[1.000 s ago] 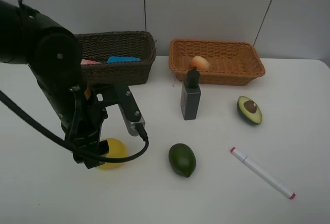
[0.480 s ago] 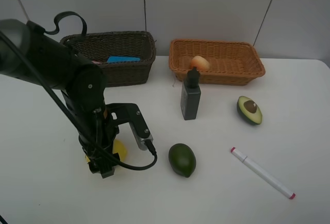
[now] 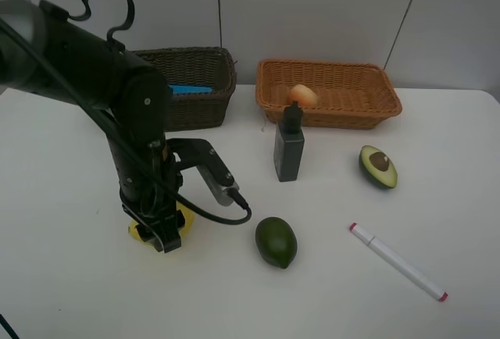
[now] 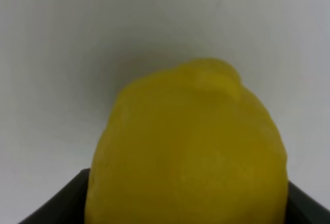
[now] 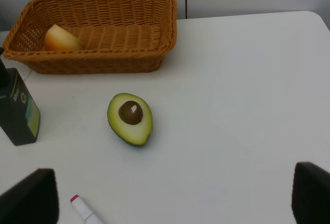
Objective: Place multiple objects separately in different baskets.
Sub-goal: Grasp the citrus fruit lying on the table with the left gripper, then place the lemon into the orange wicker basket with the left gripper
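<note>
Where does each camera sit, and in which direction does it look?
Exterior high: mounted high, looking down on the table and dark basket; the left arm shows.
Left wrist: on the left arm, close on the lemon; left fingers show.
Right wrist: above the table, looking down at the tan basket and half avocado; right fingers show.
Shared: exterior high and right wrist both show that basket and avocado.

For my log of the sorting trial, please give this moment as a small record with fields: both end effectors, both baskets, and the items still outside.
Left end effector: over the lemon, jaws either side of it; grip not certain
Right end effector: open, empty
Dark basket: blue item inside
Tan basket: peach inside
Not yet sorted: dark bottle, whole avocado, halved avocado, marker
</note>
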